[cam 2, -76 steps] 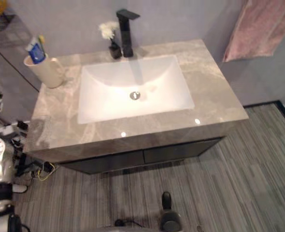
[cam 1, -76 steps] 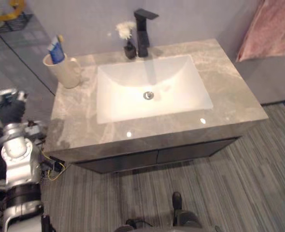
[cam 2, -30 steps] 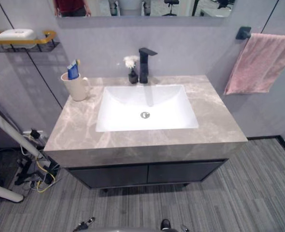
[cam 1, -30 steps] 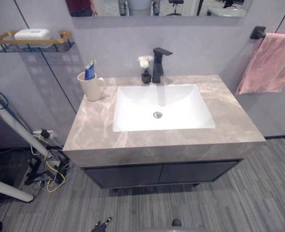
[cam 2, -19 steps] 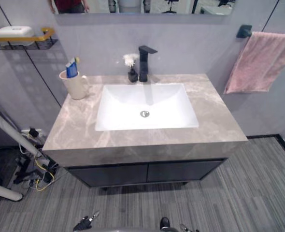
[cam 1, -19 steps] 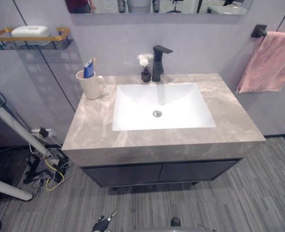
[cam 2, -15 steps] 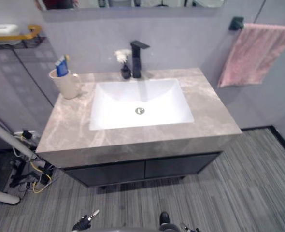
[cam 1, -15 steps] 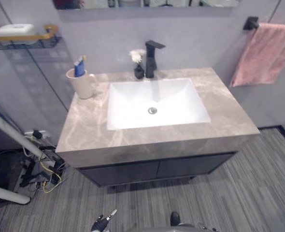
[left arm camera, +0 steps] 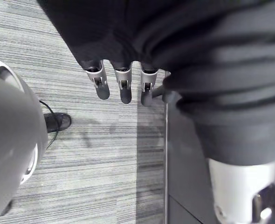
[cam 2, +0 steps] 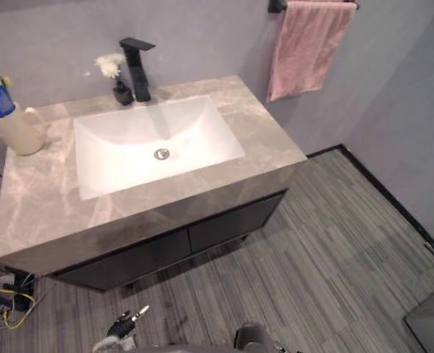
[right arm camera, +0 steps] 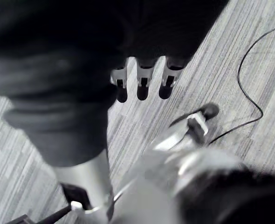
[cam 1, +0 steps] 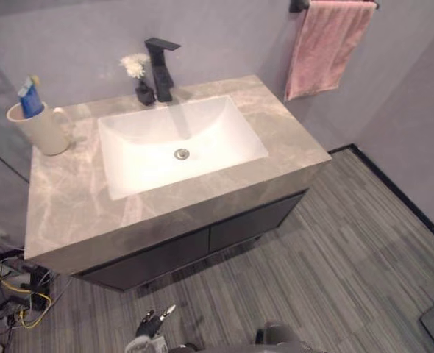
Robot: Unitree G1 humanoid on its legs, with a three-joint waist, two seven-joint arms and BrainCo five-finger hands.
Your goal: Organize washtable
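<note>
While nothing is held, step: already done.
Left hand (left arm camera: 123, 88): fingers straight, empty.
Right hand (right arm camera: 141, 86): fingers straight, empty.
Next: probably turn away from the tabletop.

Cup (cam 1: 44, 131) left of sink (cam 1: 221, 132), faucet (cam 1: 161, 70) behind, towel (cam 1: 326, 44) right

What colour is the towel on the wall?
The towel is pink; the left eye view shows it best.
</note>
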